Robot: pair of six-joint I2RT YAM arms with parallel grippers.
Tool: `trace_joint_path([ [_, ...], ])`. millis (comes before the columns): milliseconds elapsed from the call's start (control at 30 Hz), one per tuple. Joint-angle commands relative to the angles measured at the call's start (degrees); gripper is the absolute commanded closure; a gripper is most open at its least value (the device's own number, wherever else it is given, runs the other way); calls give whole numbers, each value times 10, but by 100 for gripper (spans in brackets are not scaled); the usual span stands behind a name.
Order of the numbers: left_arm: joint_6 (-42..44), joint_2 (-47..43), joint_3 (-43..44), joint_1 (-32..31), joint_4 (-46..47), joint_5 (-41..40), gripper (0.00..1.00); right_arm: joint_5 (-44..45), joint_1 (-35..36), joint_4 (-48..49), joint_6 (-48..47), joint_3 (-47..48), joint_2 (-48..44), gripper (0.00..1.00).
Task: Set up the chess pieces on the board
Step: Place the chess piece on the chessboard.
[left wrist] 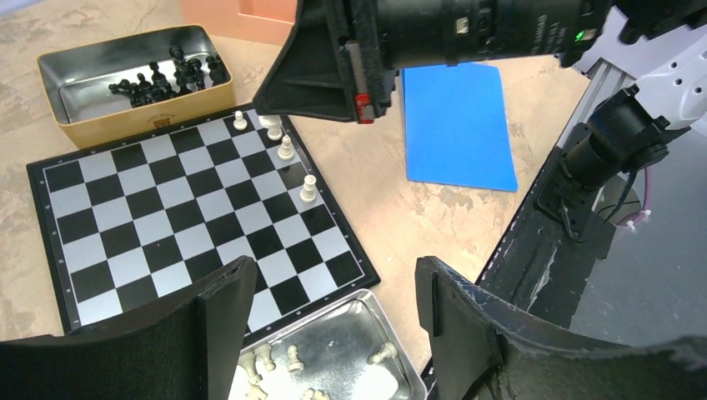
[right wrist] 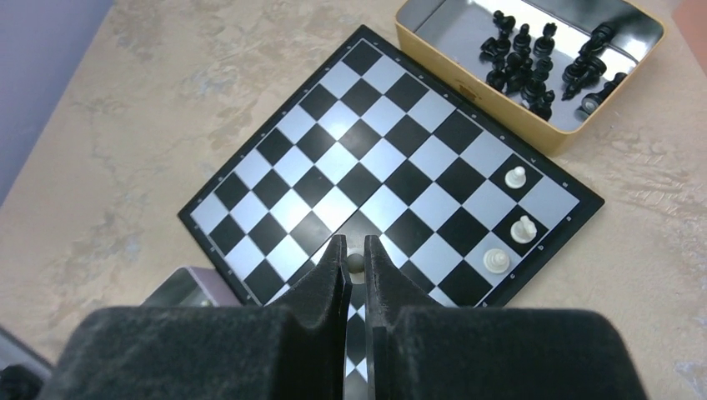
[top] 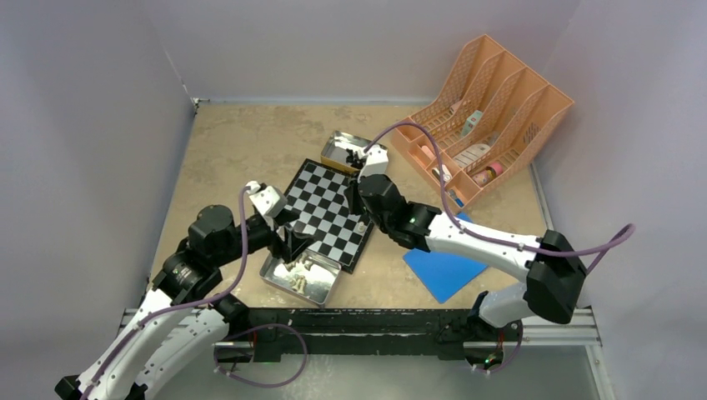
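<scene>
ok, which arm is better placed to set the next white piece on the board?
Right: the right gripper is shut on a white piece over the board; the left gripper hangs open above the tin.

The tabletop (top: 233, 150) is a beige, mottled surface. Plain pale lavender-grey walls (top: 92, 125) enclose it on the left, rear and right sides, with a vertical seam at the rear left corner. Illumination is even and diffuse, producing soft shadows.
</scene>
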Motion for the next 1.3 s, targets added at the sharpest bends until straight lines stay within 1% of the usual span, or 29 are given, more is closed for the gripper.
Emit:
trace_joint_path([
  [0,-26,1,14,0,-1,-14,29,38,-10,69,-7,2,28,94],
  [133,-48,0,29,0,-3,-21,26,44,-21,83,-6,5,56,94],
  [167,-59,-2,28,0,1,-17,24,45,-24,86,-8,6,61,94],
  [300,-84,-6,7,0,19,-11,22,47,-44,98,-19,10,81,94],
  [367,-98,-10,5,-1,7,-26,21,40,-55,108,-23,10,91,93],
  [433,-93,-17,11,-1,-15,-43,17,33,-66,117,-25,10,102,93],
  [533,-95,-40,3,-1,-25,-74,16,33,-76,118,-21,15,122,93],
  [667,-95,-71,-7,0,-17,-91,16,38,-79,99,-12,27,143,93],
  [800,-94,-88,-6,-1,-30,-114,16,27,-83,108,-6,16,158,93],
  [1000,-98,-100,-9,0,-31,-110,16,25,-86,137,-5,10,186,92],
  [1267,-97,-107,-8,0,-33,-112,16,34,-101,142,6,11,225,92],
])
